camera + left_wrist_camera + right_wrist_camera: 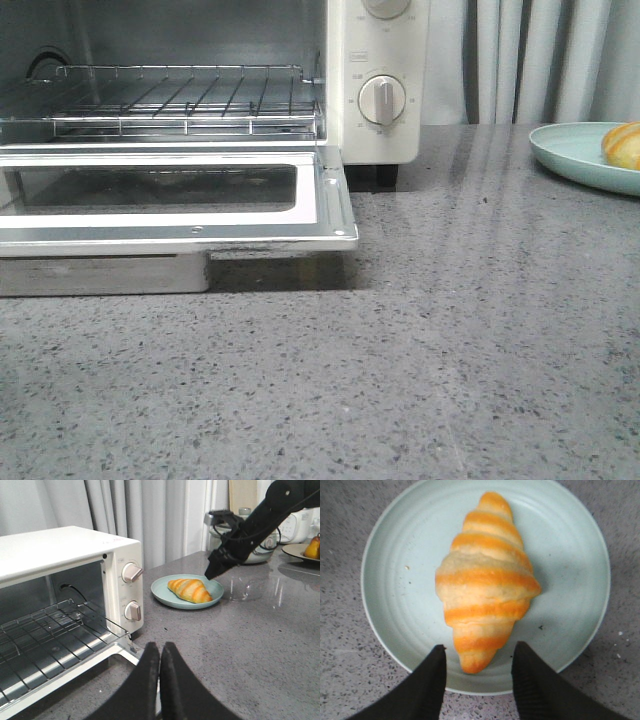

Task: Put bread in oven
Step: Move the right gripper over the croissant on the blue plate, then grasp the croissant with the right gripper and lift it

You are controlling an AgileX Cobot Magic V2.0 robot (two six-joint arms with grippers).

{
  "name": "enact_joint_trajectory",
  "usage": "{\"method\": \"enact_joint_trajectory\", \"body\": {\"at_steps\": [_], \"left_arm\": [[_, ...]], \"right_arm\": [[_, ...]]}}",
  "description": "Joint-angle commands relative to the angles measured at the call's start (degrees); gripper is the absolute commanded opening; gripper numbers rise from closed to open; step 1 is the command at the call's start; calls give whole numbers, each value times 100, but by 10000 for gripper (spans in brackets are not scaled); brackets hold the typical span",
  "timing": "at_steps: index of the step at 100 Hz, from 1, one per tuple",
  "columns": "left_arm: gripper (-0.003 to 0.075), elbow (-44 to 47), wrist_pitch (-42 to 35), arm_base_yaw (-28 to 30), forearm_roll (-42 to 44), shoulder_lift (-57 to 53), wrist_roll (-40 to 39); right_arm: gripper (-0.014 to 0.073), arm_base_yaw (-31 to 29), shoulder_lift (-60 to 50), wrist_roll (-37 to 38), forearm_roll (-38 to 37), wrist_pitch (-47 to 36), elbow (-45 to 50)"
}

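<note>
Three views, front first: the oven [200, 120] fills the left with its glass door dropped flat and the wire rack [180, 100] bare, and only a sliver of the bread [622, 146] peeks in at the right edge on a pale green plate [575, 150]; neither arm shows. Left wrist view gives what that one misses: the whole bread [190, 590] lying on the plate [165, 587] just beside the oven [65, 580] on the grey tabletop [250, 645], the right pincer [212, 570] hanging above it, and the left pincer [160, 660] with fingertips pressed together, holding nothing. Right wrist view looks straight down: right pincer [477, 657] spread apart, straddling the bread's [485, 580] near tip without touching. No lettering is legible anywhere.
</note>
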Motion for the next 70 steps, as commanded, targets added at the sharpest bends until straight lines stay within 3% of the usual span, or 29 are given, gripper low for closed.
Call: {"method": "enact_joint_trajectory", "body": {"at_steps": [1,24,70], "left_arm": [[-21,-179,-375,-27,-227,44,-70],[-21,-168,-316,-27,-227,44,-70],[-21,-52,-304,-27,-334,44,-70]], "right_arm": [[280,-31,-48,12,-48,-287,-188],[377,-31,109,12,-48,-406,-188],[381,84,701,12,16,-435,-188]]}}
